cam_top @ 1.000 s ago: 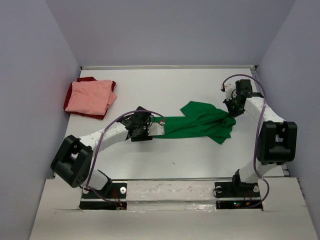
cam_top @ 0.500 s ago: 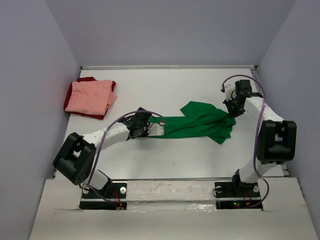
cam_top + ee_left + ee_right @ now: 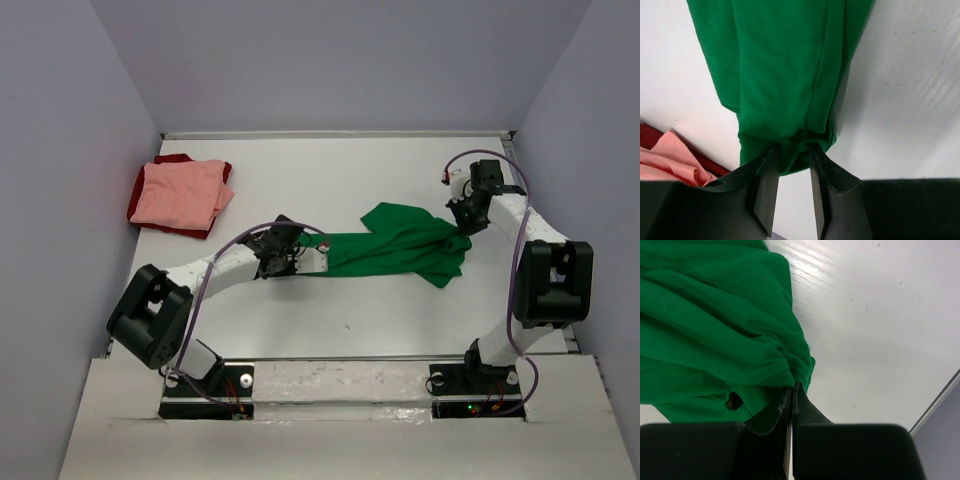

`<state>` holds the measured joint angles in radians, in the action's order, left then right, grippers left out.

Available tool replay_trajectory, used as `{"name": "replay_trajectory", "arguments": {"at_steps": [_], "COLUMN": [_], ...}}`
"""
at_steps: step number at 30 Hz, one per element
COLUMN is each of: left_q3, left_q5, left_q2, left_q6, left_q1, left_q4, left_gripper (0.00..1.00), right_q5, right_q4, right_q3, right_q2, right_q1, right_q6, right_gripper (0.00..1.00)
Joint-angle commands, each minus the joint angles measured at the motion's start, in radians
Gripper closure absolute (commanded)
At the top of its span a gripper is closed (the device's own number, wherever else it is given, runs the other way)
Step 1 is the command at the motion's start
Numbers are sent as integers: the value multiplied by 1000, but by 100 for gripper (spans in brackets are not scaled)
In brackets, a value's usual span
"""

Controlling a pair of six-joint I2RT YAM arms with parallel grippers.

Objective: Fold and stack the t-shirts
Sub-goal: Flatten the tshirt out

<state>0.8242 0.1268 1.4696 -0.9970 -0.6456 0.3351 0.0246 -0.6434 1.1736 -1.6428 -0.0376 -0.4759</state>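
A bright green cloth t-shirt lies pulled into a long band across the middle of the white table. Its long axis runs side to side, between the two arms.

The left gripper sits at the band's left end. In the left wrist view, its dark fingers stand partly apart, with the bunched cloth end lying between their tips. We cannot tell whether they pinch the cloth or only straddle it. From this gripper the shirt stretches straight away toward the right edge of the table.

The right gripper is clenched on the shirt's right end, where the cloth fans out wider, with a gather of green fabric caught between its closed tips. Each arm is nearest its own end of the shirt.

At the far left corner of the table, well apart from both arms, a folded salmon pink t-shirt rests on a dark red t-shirt.

Compared with a second ago, the left arm's elbow has shifted slightly. The green shirt, the pile and the right arm lie as they did.
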Motion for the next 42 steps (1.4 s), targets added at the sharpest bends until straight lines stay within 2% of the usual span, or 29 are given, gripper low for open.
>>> {"name": "replay_trajectory", "arguments": {"at_steps": [1, 6, 9, 10, 11, 13, 18, 24, 30, 33, 42], "left_q3": [59, 81, 78, 76, 75, 69, 53, 62, 62, 61, 33], "left_q5": [0, 5, 7, 5, 4, -13, -32, -41, -49, -68, -55], "left_q2": [-26, -32, -25, -22, -20, -15, -12, -11, 8, 21, 43], "left_q6": [-2, -2, 0, 0, 1, 4, 6, 6, 5, -2, -2], "left_q1": [3, 3, 1, 3, 3, 3, 3, 1, 1, 1, 3], "left_q4": [51, 76, 81, 84, 88, 97, 110, 120, 134, 156, 139], "left_gripper": [56, 57, 67, 76, 80, 83, 71, 65, 66, 76, 72], "right_q5": [-17, -20, -20, -20, -20, -20, -51, -57, -67, -71, -75], "right_q4": [18, 19, 19, 18, 17, 19, 21, 19, 19, 21, 21], "right_q3": [-11, -12, -14, -14, -14, -14, -14, -17, -20, -22, -22], "right_q2": [-3, -6, -5, -5, -5, -6, -8, -12, -18, -23, -26], "right_q1": [4, 4, 4, 4, 4, 4, 4, 4, 4, 4, 4], "right_q6": [-13, -15, -18, -18, -20, -20, -21, -21, -23, -24, -26], "right_gripper": [100, 100, 100, 100, 100, 100, 100, 100, 100, 100, 100]}}
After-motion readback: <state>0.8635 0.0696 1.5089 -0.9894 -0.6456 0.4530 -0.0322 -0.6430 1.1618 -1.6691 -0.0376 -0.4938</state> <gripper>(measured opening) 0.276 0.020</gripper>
